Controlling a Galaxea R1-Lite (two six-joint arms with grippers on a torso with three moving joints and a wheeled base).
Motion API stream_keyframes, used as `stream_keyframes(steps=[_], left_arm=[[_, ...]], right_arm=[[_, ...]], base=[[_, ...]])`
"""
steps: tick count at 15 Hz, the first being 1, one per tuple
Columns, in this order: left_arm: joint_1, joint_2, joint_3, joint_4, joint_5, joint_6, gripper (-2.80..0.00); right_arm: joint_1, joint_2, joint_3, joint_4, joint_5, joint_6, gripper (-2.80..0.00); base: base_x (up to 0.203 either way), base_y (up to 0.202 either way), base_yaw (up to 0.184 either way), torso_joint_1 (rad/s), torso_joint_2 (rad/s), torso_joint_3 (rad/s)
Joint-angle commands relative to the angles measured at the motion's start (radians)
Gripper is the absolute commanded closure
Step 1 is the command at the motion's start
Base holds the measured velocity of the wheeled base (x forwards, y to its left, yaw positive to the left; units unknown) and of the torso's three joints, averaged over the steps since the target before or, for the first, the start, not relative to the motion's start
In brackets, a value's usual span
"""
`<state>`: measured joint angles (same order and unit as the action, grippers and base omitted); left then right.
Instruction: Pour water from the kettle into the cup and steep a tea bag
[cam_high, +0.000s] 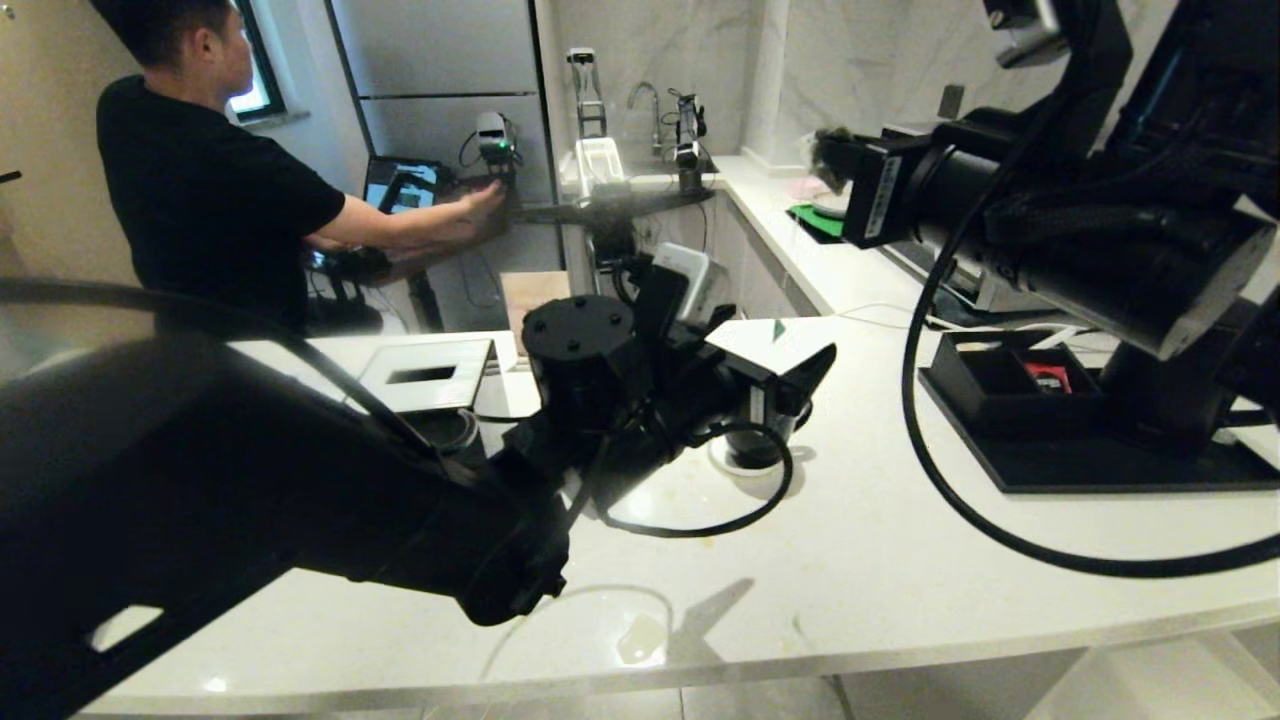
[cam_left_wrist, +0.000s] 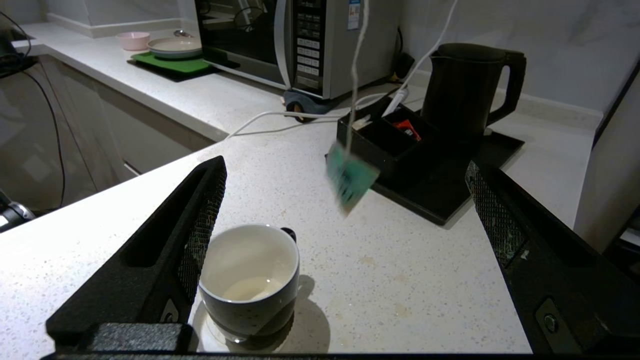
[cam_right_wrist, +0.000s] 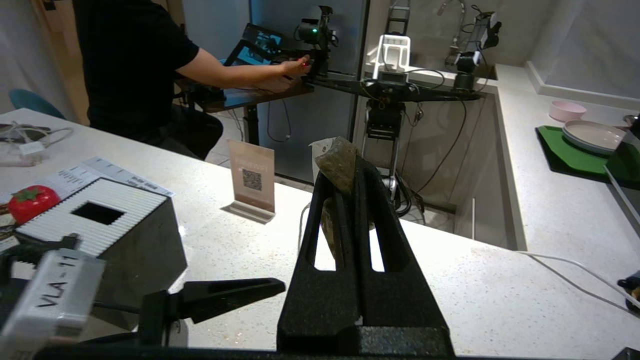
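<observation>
Left wrist view: left gripper (cam_left_wrist: 345, 260) spread wide beside cup (cam_left_wrist: 250, 280); right gripper (cam_right_wrist: 350, 185) clamped on tea bag (cam_right_wrist: 337, 165); swinging tag (cam_left_wrist: 350, 180), apparently its own, may be snagged.

In the head view the left arm hid most of the cup (cam_high: 757, 447). The hanging green tag (cam_left_wrist: 350, 179) was blurred, its print unreadable.
</observation>
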<state>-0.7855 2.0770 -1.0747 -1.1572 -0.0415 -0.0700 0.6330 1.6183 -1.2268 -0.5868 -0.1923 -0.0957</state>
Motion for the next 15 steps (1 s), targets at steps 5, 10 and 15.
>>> stream_keyframes(steps=[5, 10, 15], left_arm=[[0.0, 0.014, 0.008, -0.007, 0.021, -0.002, -2.8], [-0.001, 0.017, 0.012, -0.007, 0.021, -0.001, -2.8], [-0.008, 0.017, 0.018, -0.007, 0.022, -0.001, -2.8]], right_arm=[[0.02, 0.012, 0.003, -0.022, 0.0, -0.001, 0.0], [0.03, 0.02, 0.007, -0.039, 0.002, -0.001, 0.0], [0.035, 0.02, 0.014, -0.039, 0.002, -0.001, 0.0]], base=[[0.0, 0.0, 0.0, 0.0, 0.0, 0.0], [0.0, 0.0, 0.0, 0.0, 0.0, 0.0], [0.0, 0.0, 0.0, 0.0, 0.0, 0.0]])
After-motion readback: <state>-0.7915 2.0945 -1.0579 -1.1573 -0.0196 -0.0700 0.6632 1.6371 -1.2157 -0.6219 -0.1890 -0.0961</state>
